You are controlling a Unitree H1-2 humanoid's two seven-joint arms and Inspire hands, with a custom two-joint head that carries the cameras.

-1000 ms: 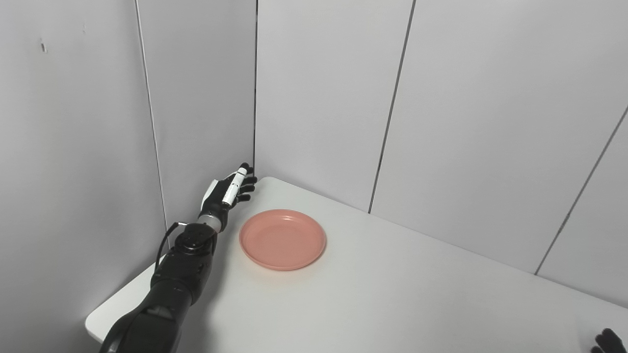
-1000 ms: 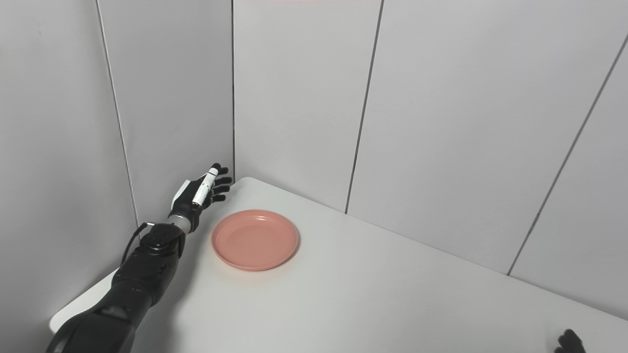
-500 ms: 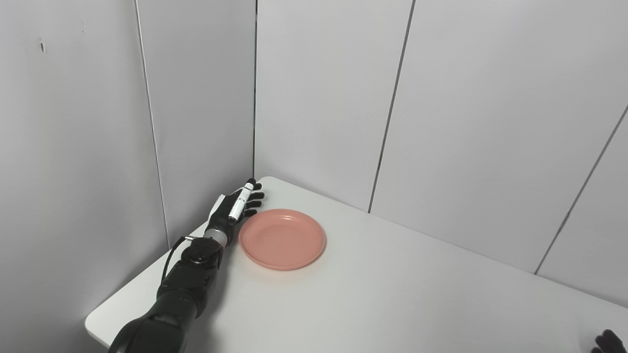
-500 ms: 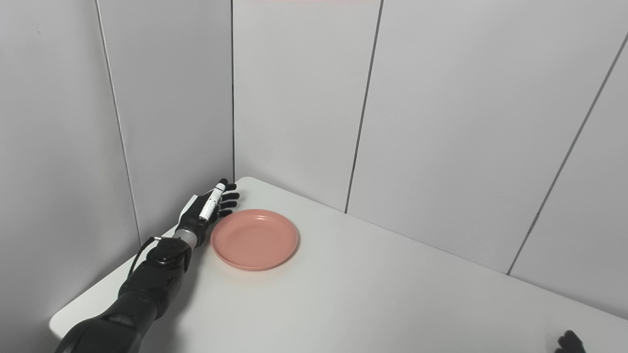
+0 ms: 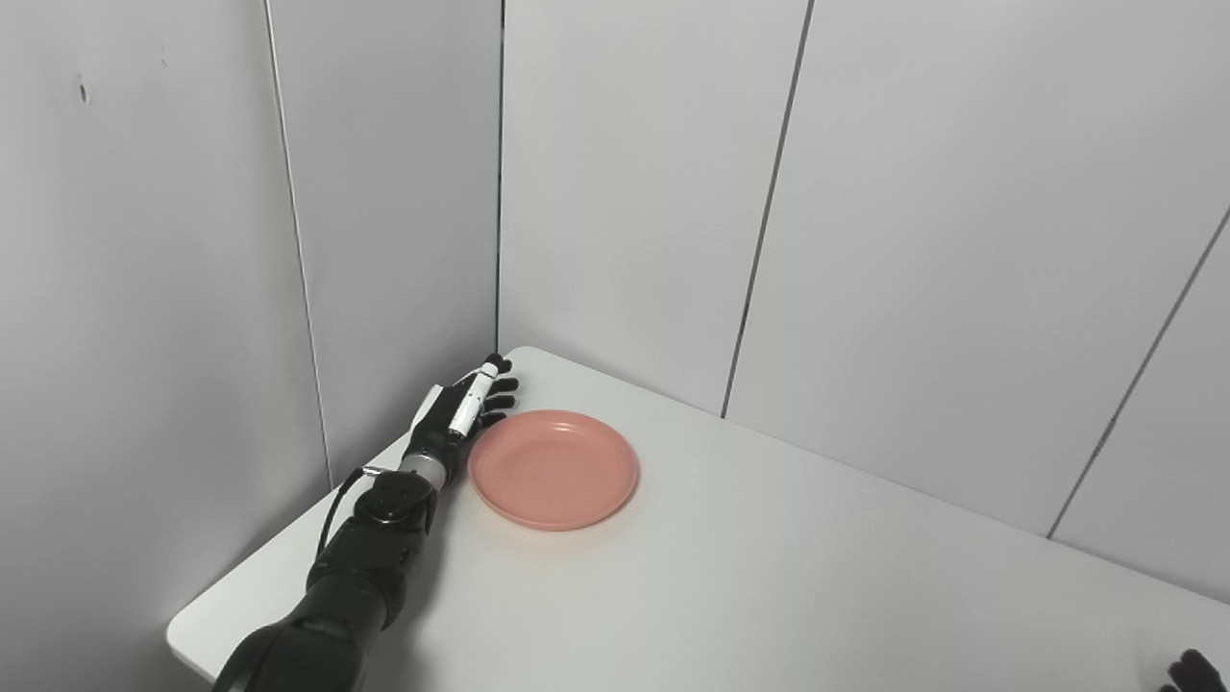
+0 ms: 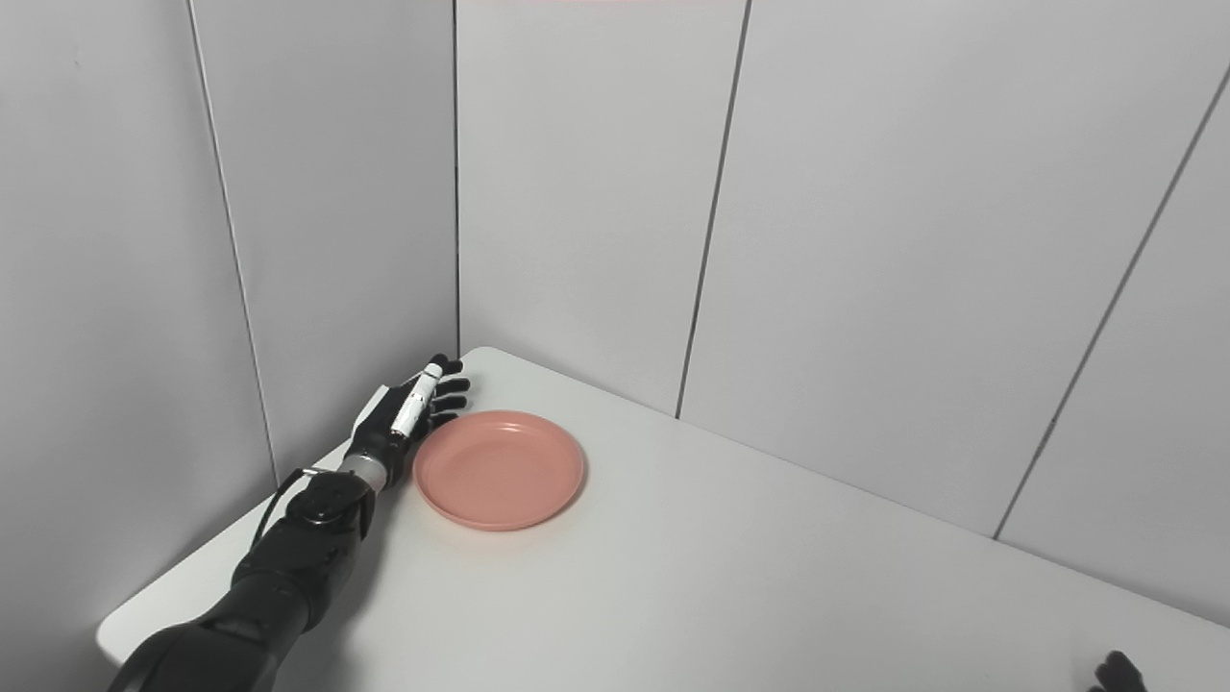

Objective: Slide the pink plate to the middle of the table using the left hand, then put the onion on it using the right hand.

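Note:
A round pink plate lies empty on the white table, near its far left corner. My left hand lies low on the table just left of the plate's rim, fingers stretched out and apart toward the wall corner, holding nothing. It looks to be touching or nearly touching the rim. Only a dark fingertip of my right hand shows at the bottom right corner, too little to judge its state. No onion is in view.
Grey wall panels close in the table at the back and on the left, meeting in a corner just behind my left hand. The table's left edge runs beside my forearm.
My left hand has come down from above the table corner and moved in close to the plate's left rim. The plate has stayed in place.

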